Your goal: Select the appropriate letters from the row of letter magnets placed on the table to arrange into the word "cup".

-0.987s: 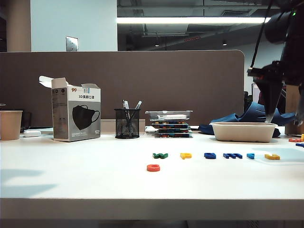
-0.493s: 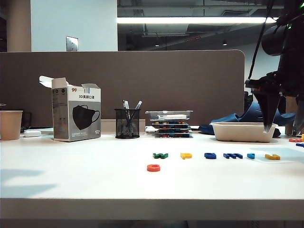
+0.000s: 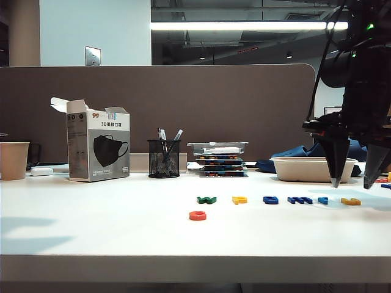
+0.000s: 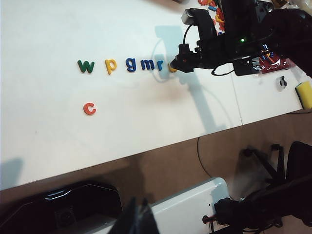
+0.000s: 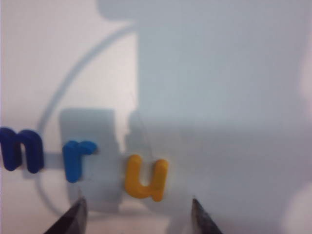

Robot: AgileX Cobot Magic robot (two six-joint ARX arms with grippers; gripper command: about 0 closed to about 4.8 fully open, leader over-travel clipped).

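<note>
While spread, right hand (image 5: 136, 214) above yellow "u" (image 5: 145, 176)

The right end effector (image 3: 353, 183) points straight down, fingers spread apart; the left is shut.

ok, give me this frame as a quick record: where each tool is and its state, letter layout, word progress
right tool: open, above the yellow u at the row's right end, fingertips either side, not touching
left tool: shut and empty, held high off the table
row: w, p, g, m, r, u, left to right in the exterior view
red c: alone, nearer the table's front edge than the row
word progress: only c out of the row
</note>
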